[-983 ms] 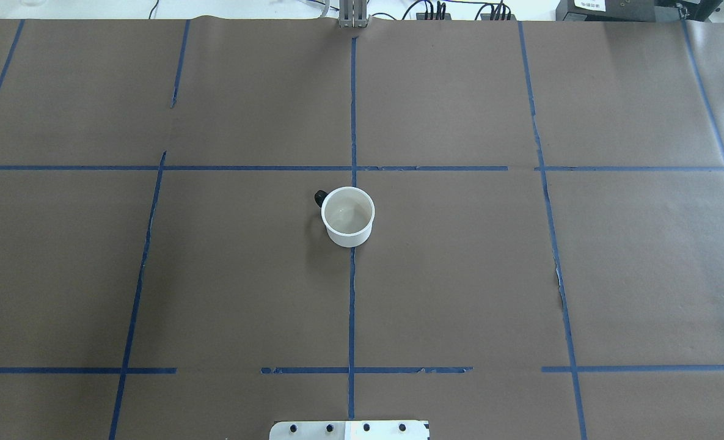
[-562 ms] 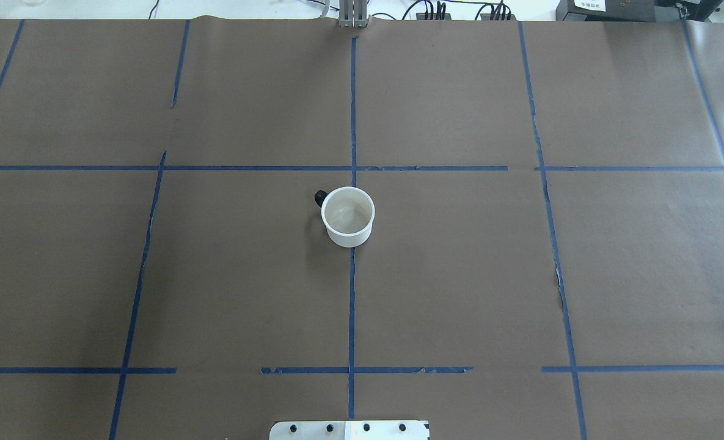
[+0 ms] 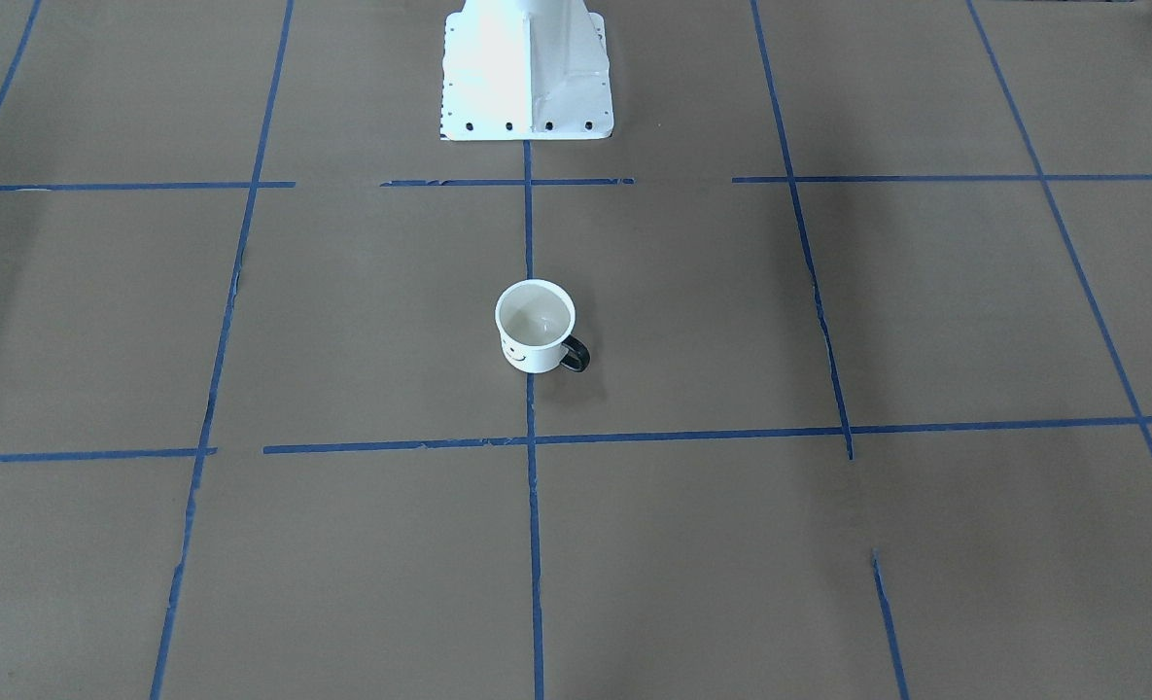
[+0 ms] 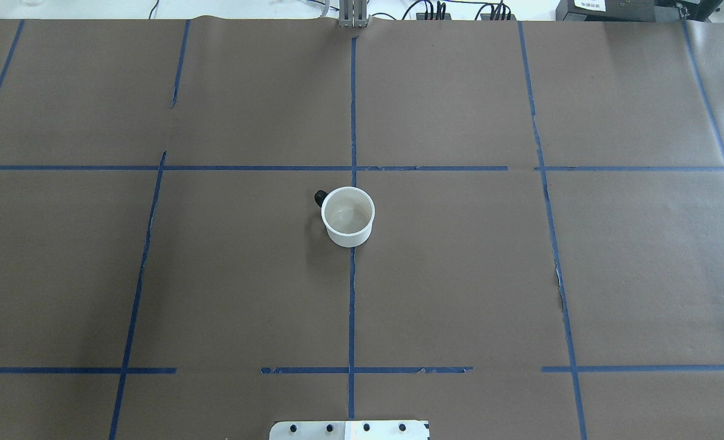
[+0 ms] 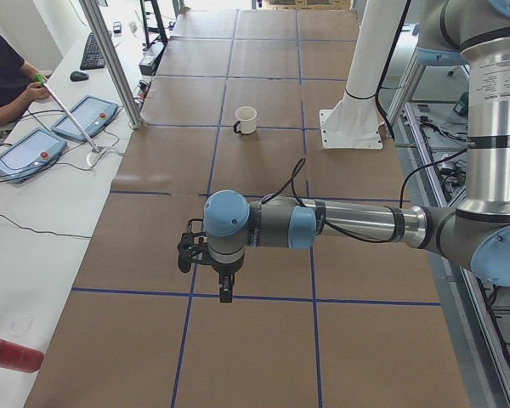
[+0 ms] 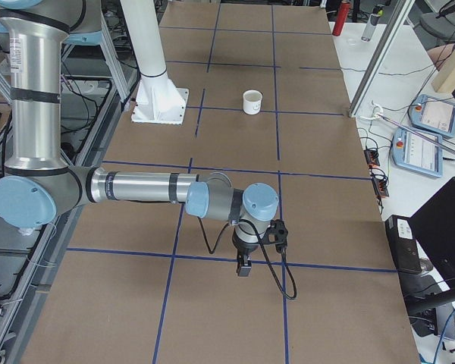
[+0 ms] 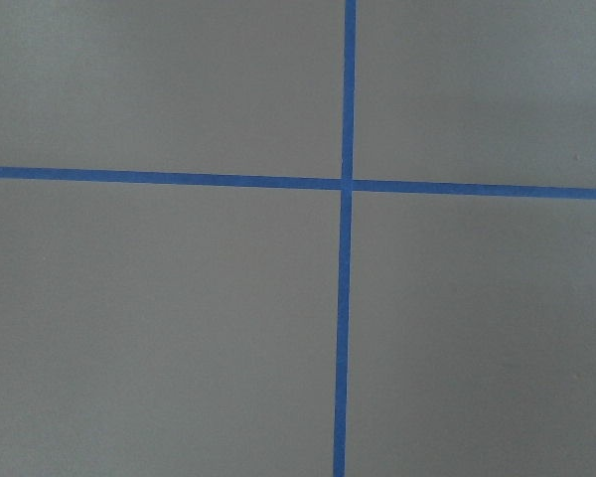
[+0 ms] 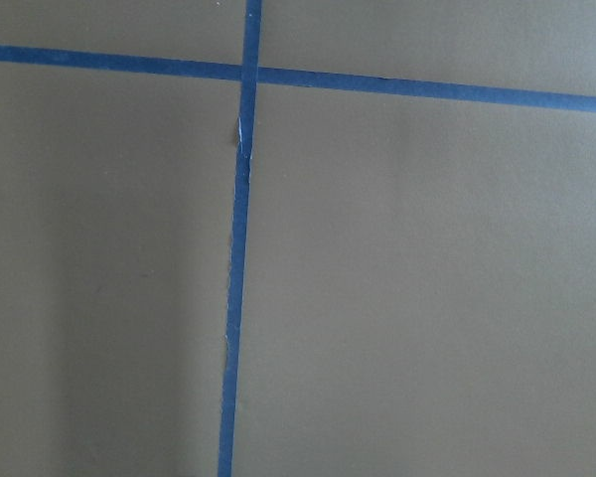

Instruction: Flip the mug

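Observation:
The white mug (image 4: 347, 217) stands upright, mouth up, at the middle of the brown table on the centre blue tape line. Its black handle (image 4: 319, 197) points to the far left in the overhead view. The smiley face shows in the front-facing view (image 3: 517, 355). The mug also shows in both side views (image 5: 246, 120) (image 6: 252, 101). My left gripper (image 5: 225, 293) hangs over the table's left end, far from the mug. My right gripper (image 6: 243, 267) hangs over the right end, also far away. I cannot tell whether either is open or shut. Both wrist views show only paper and tape.
The robot's white base plate (image 4: 349, 429) sits at the near edge. A side bench holds teach pendants (image 5: 25, 153) and a metal post (image 5: 110, 59) by the table's far edge. A red bottle (image 5: 13, 354) lies on that bench. An operator (image 5: 4, 72) sits there.

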`<state>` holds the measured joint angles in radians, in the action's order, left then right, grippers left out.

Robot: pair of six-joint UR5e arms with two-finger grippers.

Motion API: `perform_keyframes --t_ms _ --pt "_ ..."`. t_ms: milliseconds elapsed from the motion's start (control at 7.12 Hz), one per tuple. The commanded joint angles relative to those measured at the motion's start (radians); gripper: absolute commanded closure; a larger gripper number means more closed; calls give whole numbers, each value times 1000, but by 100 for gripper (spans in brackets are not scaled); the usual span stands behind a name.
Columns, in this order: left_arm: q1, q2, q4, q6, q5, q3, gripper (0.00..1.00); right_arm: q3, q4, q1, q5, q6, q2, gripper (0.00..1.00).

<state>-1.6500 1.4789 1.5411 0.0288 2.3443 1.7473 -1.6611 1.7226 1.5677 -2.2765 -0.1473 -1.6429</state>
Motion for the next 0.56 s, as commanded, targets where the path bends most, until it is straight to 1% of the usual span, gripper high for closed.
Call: perform_keyframes --t_ms 0,421 --pt "1 -2 7 -4 -69 9 0 0 0 0 0 0 0 0" --pt "16 6 1 -9 -59 12 0 0 0 0 0 0 0 0"
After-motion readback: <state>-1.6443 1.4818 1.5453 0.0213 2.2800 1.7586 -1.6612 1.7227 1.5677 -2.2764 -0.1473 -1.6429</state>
